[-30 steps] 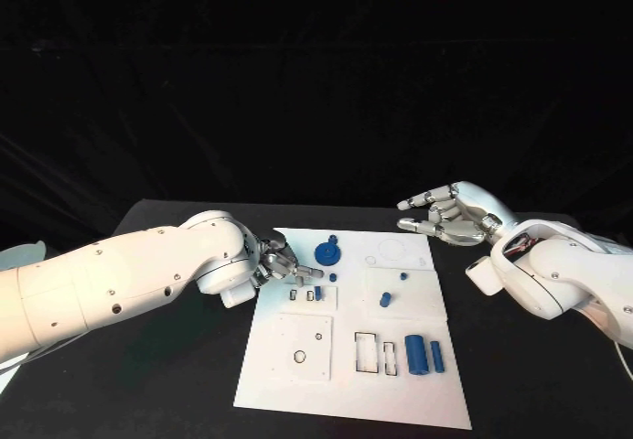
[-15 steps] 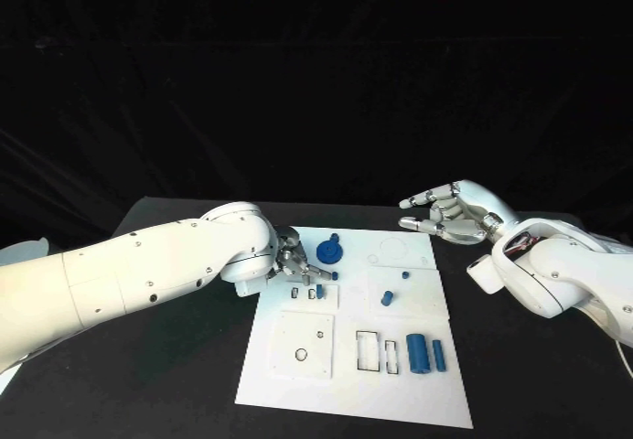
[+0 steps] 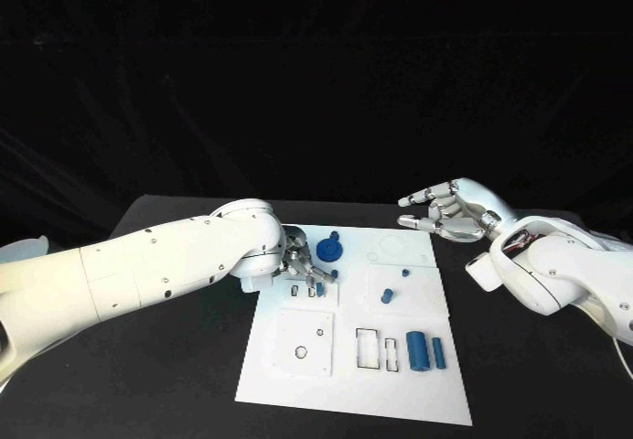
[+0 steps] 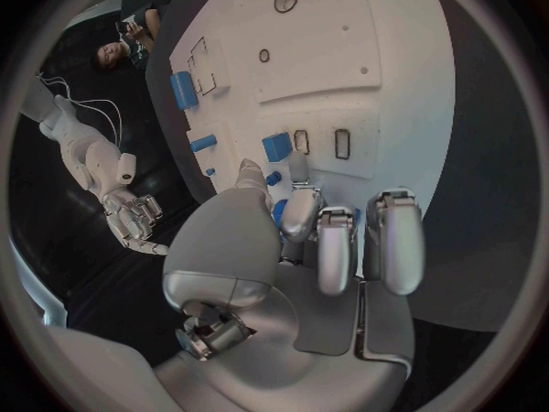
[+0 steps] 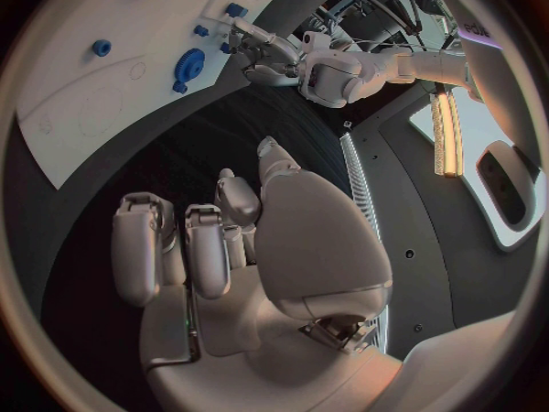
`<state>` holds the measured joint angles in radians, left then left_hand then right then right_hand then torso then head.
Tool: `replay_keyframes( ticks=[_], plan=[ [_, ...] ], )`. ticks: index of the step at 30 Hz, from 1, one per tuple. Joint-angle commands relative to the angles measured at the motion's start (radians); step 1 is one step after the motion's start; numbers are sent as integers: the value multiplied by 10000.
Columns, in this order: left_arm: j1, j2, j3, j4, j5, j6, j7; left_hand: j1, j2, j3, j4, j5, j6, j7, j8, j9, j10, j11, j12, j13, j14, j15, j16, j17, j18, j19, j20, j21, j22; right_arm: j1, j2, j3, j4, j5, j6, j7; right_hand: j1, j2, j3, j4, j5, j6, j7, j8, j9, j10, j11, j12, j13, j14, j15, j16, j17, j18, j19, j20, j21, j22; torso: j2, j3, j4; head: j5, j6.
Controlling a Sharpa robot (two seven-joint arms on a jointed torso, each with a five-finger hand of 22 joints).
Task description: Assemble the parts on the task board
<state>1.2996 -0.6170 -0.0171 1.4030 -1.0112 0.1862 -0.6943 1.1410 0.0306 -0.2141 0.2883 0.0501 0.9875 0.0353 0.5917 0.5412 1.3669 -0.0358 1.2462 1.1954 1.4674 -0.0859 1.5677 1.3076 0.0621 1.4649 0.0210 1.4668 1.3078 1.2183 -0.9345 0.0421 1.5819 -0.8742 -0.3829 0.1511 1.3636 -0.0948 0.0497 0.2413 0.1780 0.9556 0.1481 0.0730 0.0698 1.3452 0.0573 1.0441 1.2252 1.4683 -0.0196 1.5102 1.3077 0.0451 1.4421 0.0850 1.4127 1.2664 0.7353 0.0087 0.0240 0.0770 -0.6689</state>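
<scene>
The left hand (image 3: 293, 263) hangs over the far-left part of the task board (image 3: 346, 402), its fingers (image 4: 326, 247) curled down side by side just above a small blue part (image 3: 319, 290) standing in a slot beside two empty slots (whether they touch it I cannot tell). Just beyond those fingers lies the blue round part (image 3: 328, 248), and farther out a short blue peg (image 3: 387, 296) and two blue cylinders (image 3: 424, 351). The right hand (image 3: 446, 215) hovers beyond the board's far right corner, fingers (image 5: 206, 247) loosely bent and apart, holding nothing.
</scene>
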Motion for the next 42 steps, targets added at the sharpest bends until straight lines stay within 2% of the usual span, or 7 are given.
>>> replay_keyframes(
  ticks=[1,7,19,28,34,42],
  plan=[
    [16,64,-3,-34,-107,407,-283,47,120,-45,11,-28,-78,-22,47,34,76,5,46,21,1034,-68,31,2632,-205,240,-48,49,632,-5,28,0,-24,-110,56,4,33,54,-78,-16,42,55,-17,56,16,-52,0,-80,-25,791,15,-73,1741,204,-93,7,-46,-33,-5,1,11,-16,-8],
    [14,126,-18,-68,-108,472,-285,323,222,50,-13,-21,-158,-18,116,168,70,10,41,27,1034,-62,31,2632,-204,233,-38,52,639,-11,60,-1,-59,-110,74,-9,34,62,-87,-18,59,53,-18,55,15,-62,-1,-103,-43,787,13,-86,1726,209,-102,5,-60,-56,2,-4,18,-41,-35],
    [12,222,-25,-62,-110,580,-287,705,284,281,-22,-10,-249,-11,200,358,67,19,39,45,1034,-50,31,2632,-200,219,-21,48,641,-29,116,-6,-120,-111,105,-20,37,72,-99,-22,81,48,-18,52,13,-71,-1,-122,-61,784,11,-97,1714,213,-111,3,-74,-79,-4,-2,15,-19,-98],
    [11,239,-25,-18,-119,583,-291,950,365,515,-23,-9,-298,-12,246,483,54,22,14,32,1034,-45,31,2632,-196,208,-13,40,636,-35,141,-10,-184,-134,137,-77,136,80,-130,-105,108,32,-20,43,8,-86,-7,-156,-101,782,4,-109,1707,217,-118,-5,-97,-105,3,0,23,-16,-104],
    [11,251,-25,-12,-120,592,-292,1707,509,1115,-242,-3,-394,-59,259,612,42,-26,-9,33,1034,-76,31,2632,-196,205,-27,42,655,-36,156,-12,-211,-142,149,-89,150,83,-133,-116,110,32,-21,43,8,-88,-7,-161,-108,781,3,-113,1702,216,-116,-6,-97,-103,-2,4,10,-7,-133],
    [11,266,-25,-25,-120,645,-293,2385,404,1807,-407,0,-471,-99,210,705,29,-64,-39,40,1034,-112,31,2632,-189,186,-63,23,637,-41,164,-15,-228,-145,161,-98,180,97,-137,-140,118,32,-21,43,7,-88,-10,-163,-116,782,2,-114,1703,217,-118,-8,-103,-111,-3,6,11,-13,-163]
  ],
)
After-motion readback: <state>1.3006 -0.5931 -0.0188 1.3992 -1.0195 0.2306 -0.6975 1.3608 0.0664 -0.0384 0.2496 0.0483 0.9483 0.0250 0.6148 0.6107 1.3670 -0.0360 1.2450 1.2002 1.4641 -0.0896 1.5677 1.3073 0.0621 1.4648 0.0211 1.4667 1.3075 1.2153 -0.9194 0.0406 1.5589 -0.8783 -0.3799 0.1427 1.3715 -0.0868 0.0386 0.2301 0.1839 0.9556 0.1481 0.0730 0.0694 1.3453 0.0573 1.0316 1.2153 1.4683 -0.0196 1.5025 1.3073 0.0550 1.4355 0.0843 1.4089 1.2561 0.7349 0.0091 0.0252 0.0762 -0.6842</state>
